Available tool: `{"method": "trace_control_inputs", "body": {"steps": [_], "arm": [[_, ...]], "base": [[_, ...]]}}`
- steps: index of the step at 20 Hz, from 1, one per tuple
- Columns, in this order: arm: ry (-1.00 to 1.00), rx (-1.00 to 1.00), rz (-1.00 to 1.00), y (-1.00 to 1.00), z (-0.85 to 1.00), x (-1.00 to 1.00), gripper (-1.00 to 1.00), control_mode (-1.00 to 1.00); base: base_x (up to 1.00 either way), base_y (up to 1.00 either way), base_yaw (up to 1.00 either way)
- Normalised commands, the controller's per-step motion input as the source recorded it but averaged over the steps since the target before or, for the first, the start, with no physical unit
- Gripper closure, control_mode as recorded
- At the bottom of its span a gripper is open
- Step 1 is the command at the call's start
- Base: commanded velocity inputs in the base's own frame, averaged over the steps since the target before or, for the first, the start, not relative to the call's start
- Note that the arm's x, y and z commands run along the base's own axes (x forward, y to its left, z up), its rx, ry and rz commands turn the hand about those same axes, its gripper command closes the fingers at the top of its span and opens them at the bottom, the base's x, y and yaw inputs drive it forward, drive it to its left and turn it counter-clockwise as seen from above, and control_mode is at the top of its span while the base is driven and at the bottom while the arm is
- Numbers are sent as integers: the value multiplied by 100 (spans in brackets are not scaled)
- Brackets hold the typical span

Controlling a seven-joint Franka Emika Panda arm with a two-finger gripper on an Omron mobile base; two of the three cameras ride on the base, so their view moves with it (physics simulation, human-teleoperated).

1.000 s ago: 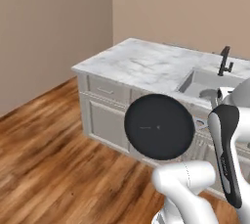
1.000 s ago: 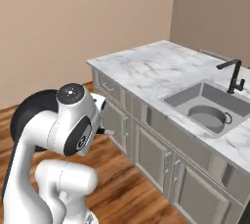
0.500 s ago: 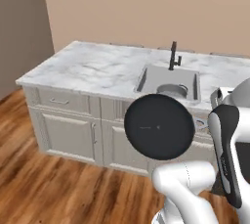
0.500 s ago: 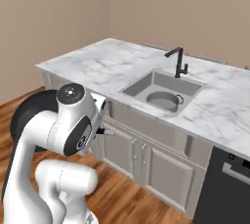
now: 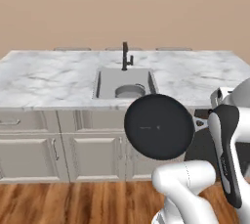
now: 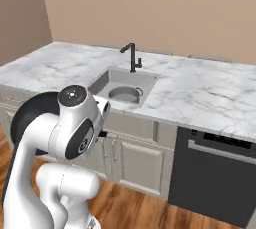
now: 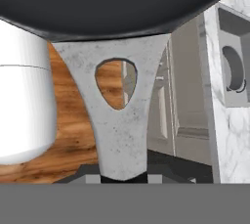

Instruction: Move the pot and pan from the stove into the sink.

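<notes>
Carrying the pan (image 5: 158,126) by its handle (image 7: 118,120), the pincer (image 7: 119,176) is closed narrowly on the grey stem, as the hand view shows, with the handle running up from between the tips to the black bowl. We see the pan held on edge, its round face turned toward the left base camera, well short of the bench (image 5: 44,78) and in front of the cabinet doors (image 5: 29,152). The pot (image 5: 130,91) sits inside the sink (image 5: 108,78), toward the near side in the right base view. We judge that half the task is done and the pan is in transit.

To finish the step well, we recommend bringing the pan over the basin before lowering, and levelling it so it goes in flat. The pot takes up part of the floor, so the pan will likely rest on or against it. We advise clearing the faucet and the basin rim, lowering slowly, and releasing only once the pan is supported.
</notes>
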Motion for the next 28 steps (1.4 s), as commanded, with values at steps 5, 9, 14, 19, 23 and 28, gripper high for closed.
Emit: {"method": "trace_control_inputs", "body": {"steps": [5,9,14,19,23,28], "arm": [[0,0,0,0,0,0,100,100],[0,0,0,0,0,0,100,100],[0,0,0,0,0,0,100,100],[0,0,0,0,0,0,100,100],[0,0,0,0,0,0,100,100],[0,0,0,0,0,0,100,100]], "base": [[0,0,-50],[0,0,-50],[0,-11,-34],[0,3,1],[-1,52,11],[-12,65,15]]}}
